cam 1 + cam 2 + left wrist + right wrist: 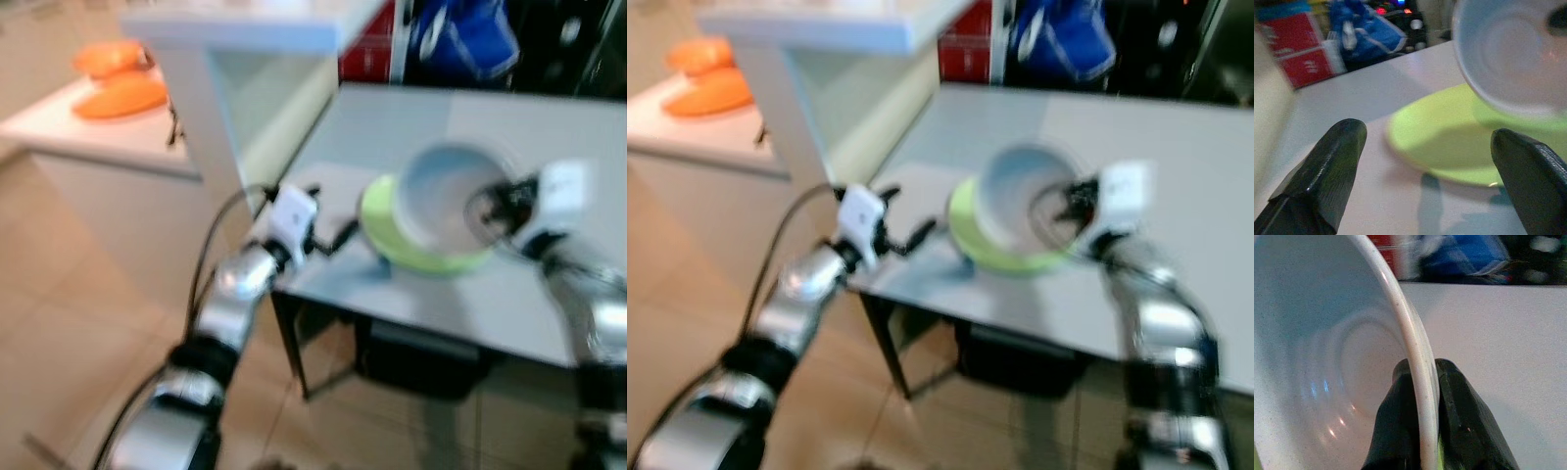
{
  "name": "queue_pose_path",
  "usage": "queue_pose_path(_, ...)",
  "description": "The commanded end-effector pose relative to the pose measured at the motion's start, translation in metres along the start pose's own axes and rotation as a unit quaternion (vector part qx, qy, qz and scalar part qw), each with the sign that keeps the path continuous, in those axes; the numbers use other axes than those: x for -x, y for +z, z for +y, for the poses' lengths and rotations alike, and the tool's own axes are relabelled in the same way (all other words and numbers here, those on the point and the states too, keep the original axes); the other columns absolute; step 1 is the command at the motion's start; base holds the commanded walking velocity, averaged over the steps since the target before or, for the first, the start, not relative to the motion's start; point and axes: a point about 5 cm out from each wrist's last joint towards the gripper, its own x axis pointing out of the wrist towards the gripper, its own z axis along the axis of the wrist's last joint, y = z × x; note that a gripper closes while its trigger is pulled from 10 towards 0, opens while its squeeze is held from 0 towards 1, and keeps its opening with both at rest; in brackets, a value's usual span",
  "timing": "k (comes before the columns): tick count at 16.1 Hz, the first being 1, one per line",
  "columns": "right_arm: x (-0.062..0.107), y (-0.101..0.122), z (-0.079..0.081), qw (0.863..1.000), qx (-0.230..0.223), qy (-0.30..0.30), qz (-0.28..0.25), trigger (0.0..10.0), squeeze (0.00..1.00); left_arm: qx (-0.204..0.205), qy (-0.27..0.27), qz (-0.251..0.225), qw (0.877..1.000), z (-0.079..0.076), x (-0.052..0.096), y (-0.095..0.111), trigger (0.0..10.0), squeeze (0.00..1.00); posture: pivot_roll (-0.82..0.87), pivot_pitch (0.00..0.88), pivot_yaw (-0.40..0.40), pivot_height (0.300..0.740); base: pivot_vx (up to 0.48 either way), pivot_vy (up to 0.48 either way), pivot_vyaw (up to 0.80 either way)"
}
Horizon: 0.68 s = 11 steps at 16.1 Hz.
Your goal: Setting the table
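A green plate (392, 240) lies near the front edge of the grey table (392, 127). Tilted just above it is a pale blue-white bowl (446, 196), and my right gripper (495, 211) is shut on the bowl's right rim, one finger inside and one outside (1459, 421). In the right wrist view the bowl's rim (1415, 357) runs straight between the fingers. My left gripper (333, 240) is open at the table's front left corner, just left of the plate (1449, 142), holding nothing.
A white counter (98, 122) with orange things (118, 83) stands to the left, and a white pillar (211, 117) is beside the table. Red boxes (367, 44) and a blue bag (465, 34) lie behind the table. Tiled floor is below.
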Motion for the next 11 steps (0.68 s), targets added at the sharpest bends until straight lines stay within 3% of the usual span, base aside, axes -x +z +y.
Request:
queue_pose_path(1,-0.002,0.024,-0.012,0.998,-0.043,-0.031,-0.039,10.0,0.0,-0.008,0.01,-0.002,1.0,0.008,0.002,0.003,10.0,0.0,-0.09,0.0,0.089,0.74,0.0,0.0,0.0)
queue_pose_path(3,-0.004,0.033,-0.036,0.99,-0.1,-0.089,-0.053,10.0,0.0,-0.008,0.015,-0.001,1.0,0.01,0.002,0.003,10.0,0.0,-0.09,0.0,0.084,0.74,0.0,0.0,0.0)
queue_pose_path(6,-0.004,0.03,-0.051,0.982,-0.131,-0.129,-0.046,10.0,0.0,-0.011,0.015,0.004,1.0,0.009,0.002,0.002,10.0,0.0,-0.09,0.0,0.081,0.74,0.0,0.0,0.0)
queue_pose_path(11,0.003,-0.029,-0.072,0.939,-0.22,-0.26,0.046,10.0,0.0,-0.018,0.013,0.008,1.0,0.009,0.002,0.002,10.0,0.0,-0.09,0.0,0.083,0.74,0.0,0.0,0.0)
